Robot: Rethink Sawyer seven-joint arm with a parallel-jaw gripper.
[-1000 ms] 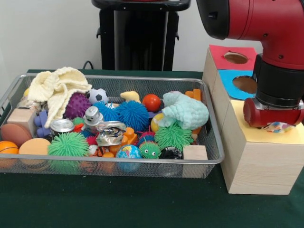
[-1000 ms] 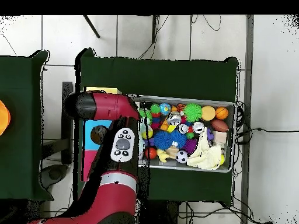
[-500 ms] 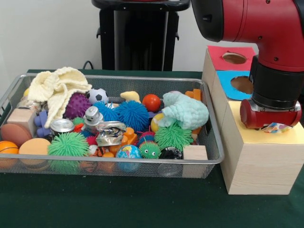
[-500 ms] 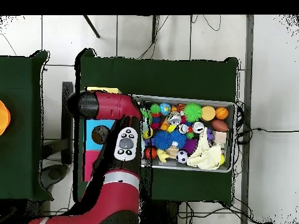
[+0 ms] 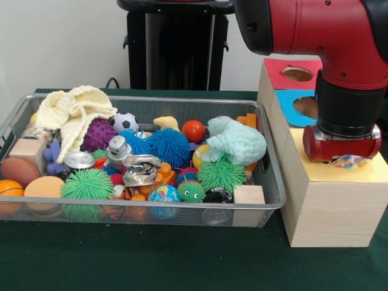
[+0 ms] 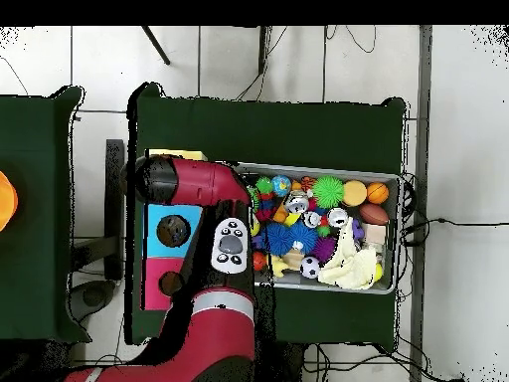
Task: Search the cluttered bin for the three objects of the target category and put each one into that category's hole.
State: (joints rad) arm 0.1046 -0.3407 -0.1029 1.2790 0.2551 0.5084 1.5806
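Observation:
My gripper [image 5: 344,157] is down on the pale yellow top [image 5: 333,173] of the nearest wooden box, under the red wrist. A white polka-dot cloth [image 5: 351,161] peeks out beneath it. The hole in the yellow top is hidden by the wrist and cloth. The wire mesh bin [image 5: 182,208] stands to the left, full of clutter. A cream knitted cloth [image 5: 73,112] lies at its back left and a mint knitted cloth [image 5: 237,140] at its right. In the overhead view the arm [image 6: 189,184] covers the yellow box beside the bin [image 6: 394,181].
The blue-topped box's hole [image 5: 308,107] and the red-topped box's hole [image 5: 298,73] lie behind the yellow top. The bin holds several spiky balls, a crushed can [image 5: 140,168], a wooden block [image 5: 248,195], a globe ball [image 5: 163,194] and a soccer ball [image 5: 125,122].
The arm has shifted slightly left in the front view, and its forearm has swung towards the bin in the overhead view. The polka-dot cloth stays under the gripper.

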